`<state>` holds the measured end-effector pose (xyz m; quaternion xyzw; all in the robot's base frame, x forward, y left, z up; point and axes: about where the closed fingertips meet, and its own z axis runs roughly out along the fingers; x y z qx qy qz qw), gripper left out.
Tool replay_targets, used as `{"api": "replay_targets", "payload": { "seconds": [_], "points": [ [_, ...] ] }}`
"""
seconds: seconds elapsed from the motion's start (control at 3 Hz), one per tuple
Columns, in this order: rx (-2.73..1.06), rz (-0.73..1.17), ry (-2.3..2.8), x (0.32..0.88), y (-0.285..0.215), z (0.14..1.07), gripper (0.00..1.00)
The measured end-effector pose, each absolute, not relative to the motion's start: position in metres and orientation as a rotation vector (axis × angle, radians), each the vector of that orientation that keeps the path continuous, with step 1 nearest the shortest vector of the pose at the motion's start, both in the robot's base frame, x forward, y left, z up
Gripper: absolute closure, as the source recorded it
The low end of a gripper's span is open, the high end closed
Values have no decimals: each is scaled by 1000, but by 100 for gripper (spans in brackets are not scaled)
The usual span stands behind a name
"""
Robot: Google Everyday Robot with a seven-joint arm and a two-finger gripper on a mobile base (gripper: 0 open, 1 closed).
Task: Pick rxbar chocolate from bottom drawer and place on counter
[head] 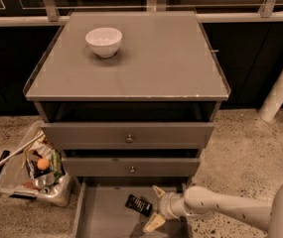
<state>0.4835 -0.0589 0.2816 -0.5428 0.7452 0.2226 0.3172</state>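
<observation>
Now: reach stage, by my reading; the bar is not yet held and the lift and the counter placement are both to come.
Gripper: the gripper [156, 207] is low at the front right of the cabinet, inside the open bottom drawer [104, 219], on an arm coming in from the right.
Fingers: the fingers [154, 223] are spread wide, one toward the drawer's back and one toward its front, pinching nothing.
Bar position: the rxbar chocolate [138, 205] lies flat and skewed on the drawer floor, just beside the mouth of the gap, toward its left. Cannot tell whether a fingertip touches it.
Handling (judged): light, thin and fairly stiff. The wrapper is probably slick, so it may skate on the smooth floor if nudged. Not fragile.
Where to grip (judged): across the narrow width near the middle, fingertips down to the floor on both long edges. The skew calls for a wrist turn or a sweep to square it.
Destination: the counter [146, 68] is well above, with free surface right of the white bowl [104, 41].
Count, task things: one bar, one open drawer, one counter.
Count, rest: one bowl. Two upper drawers [128, 132], each with one knob. One bin [29, 175] of litter at the cabinet's left.
</observation>
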Motion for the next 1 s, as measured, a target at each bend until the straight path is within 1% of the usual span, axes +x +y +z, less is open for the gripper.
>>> {"api": "replay_targets", "payload": {
  "seconds": [0.33,1.0],
  "points": [
    [-1421,608,1986,491,-54,243,0],
    [-1387,647,2029,492,-49,228,0]
  ]
}}
